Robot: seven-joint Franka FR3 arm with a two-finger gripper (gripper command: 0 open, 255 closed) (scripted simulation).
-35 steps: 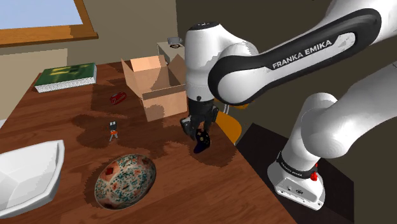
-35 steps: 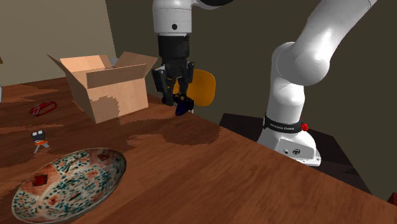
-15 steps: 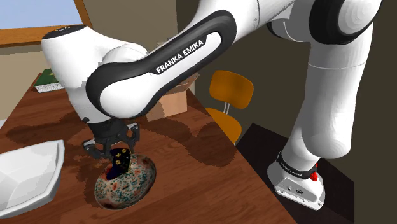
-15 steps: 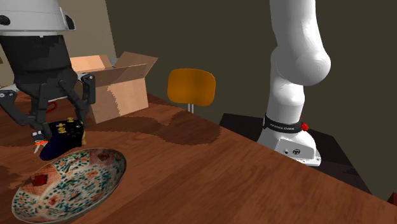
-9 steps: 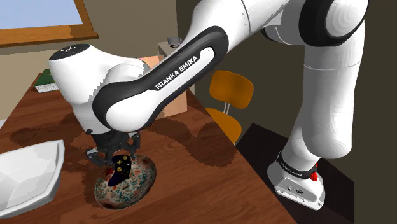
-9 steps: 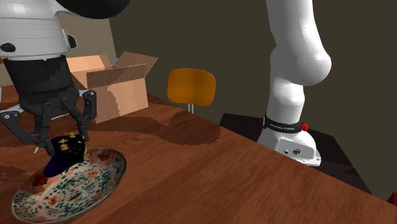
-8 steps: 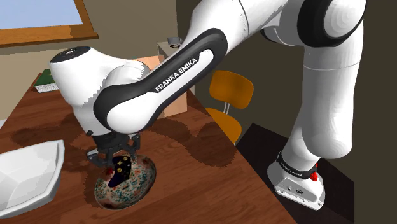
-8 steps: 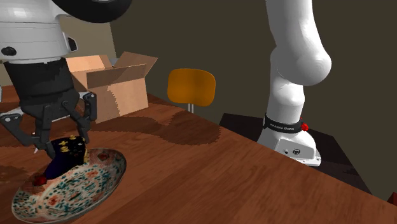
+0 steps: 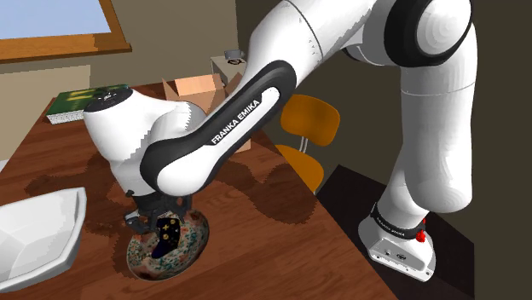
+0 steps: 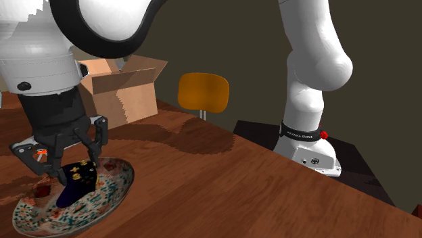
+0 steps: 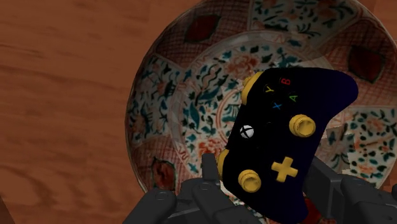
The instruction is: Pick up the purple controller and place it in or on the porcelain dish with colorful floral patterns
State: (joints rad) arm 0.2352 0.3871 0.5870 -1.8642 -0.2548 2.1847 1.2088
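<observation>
Gripping a dark controller point(image 11: 286, 143) with yellow sticks — jaws clenched on it, tilted, low over the hollow of the floral dish point(image 11: 168, 105) on the wooden desk point(image 11: 63, 95).

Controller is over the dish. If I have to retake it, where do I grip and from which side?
Take the controller across its body beside the yellow d-pad, coming down onto the button face, as the gripper holds it now. The edges there face each other; the rounded handle and raised sticks would likely slip. It hangs tilted over the patterned dish.
</observation>
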